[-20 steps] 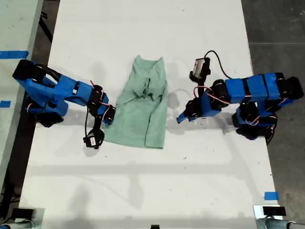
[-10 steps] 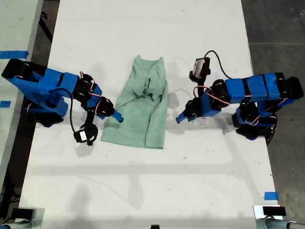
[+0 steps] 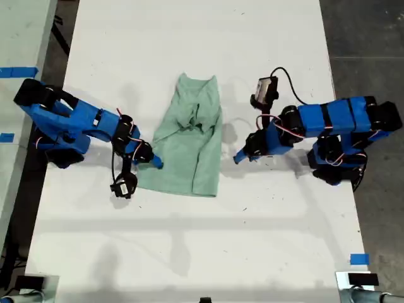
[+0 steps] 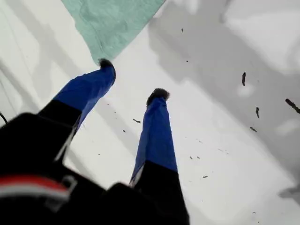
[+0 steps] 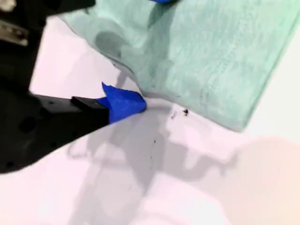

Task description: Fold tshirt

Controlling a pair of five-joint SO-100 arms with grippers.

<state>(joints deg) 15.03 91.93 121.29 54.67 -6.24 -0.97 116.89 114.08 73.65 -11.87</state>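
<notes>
The tshirt lies crumpled at the centre of the white table, my first gripper just off its exterior-view right edge with jaws parted and empty, my second gripper touching its exterior-view left edge, jaw state indeterminable.

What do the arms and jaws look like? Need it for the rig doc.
Both arms have blue shells, black servo joints and loose red and white wiring. My first gripper has slim blue jaws with dark tips on a black base. My second gripper has pointed blue jaws. Each wrist carries a small camera on a black cable.
</notes>
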